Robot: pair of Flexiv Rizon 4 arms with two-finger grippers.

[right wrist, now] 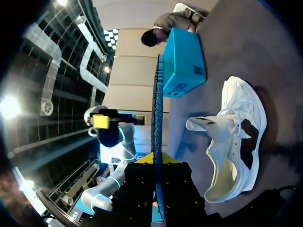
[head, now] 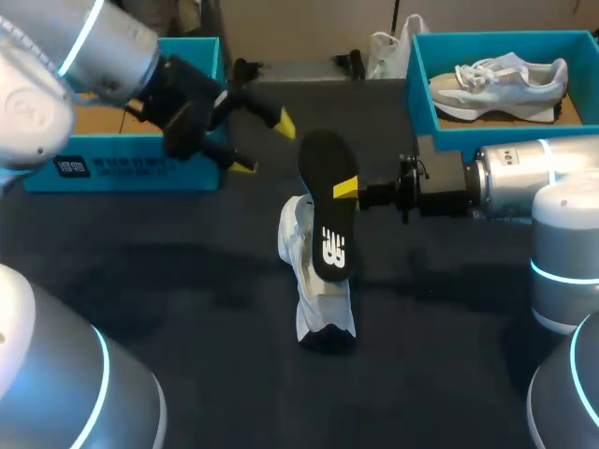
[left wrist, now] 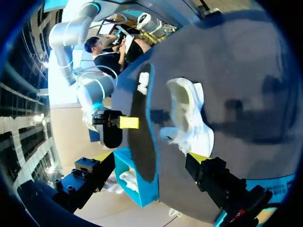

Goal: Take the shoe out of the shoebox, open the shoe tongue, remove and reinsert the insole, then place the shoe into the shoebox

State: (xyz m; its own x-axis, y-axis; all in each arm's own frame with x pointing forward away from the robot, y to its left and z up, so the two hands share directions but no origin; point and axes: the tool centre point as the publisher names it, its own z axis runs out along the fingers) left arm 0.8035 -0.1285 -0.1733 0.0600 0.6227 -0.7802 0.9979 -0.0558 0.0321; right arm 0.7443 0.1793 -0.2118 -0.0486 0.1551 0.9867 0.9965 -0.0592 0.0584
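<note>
While my right hand (head: 344,190) pinches the insole (head: 328,220), left hand (head: 265,143) spread, the right shoebox (head: 420,105) holds a shoe (head: 501,84).

matt black insole (head: 328,210) — white cloth shoe (head: 318,304)

Left arm (head: 56,56) and right arm (head: 524,178): silver-grey rounded housings, glowing cyan rings at joints, black wrist blocks, black left gripper (head: 265,145) and right gripper (head: 344,190), fingers (head: 284,122) tipped bright yellow, bolt holes in finger mounts.
</note>
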